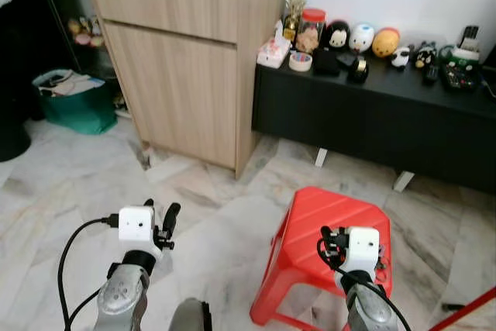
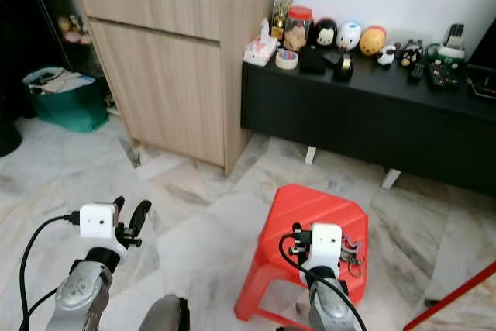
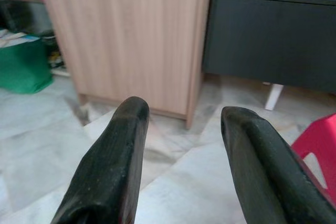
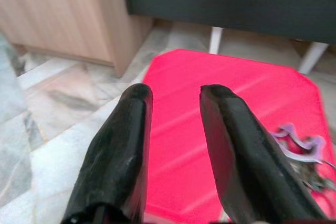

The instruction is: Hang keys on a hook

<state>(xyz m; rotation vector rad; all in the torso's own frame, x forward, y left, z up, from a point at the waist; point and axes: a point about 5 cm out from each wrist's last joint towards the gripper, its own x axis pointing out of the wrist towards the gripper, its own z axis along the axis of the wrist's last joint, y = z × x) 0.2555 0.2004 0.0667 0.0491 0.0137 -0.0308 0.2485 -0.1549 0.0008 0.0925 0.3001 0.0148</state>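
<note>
Right pincer (image 4: 176, 145), fingers parted and empty, hovers over a red plastic stool (image 4: 220, 108); a careless approach could knock its lilac-tagged keys (image 4: 302, 153) off.

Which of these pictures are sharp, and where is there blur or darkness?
Eye views: evenly lit, fairly sharp; the red stool is clear. Left wrist view: the left gripper looms soft, background blurred. Right wrist view: the keys are blurred beside the right gripper.
</note>
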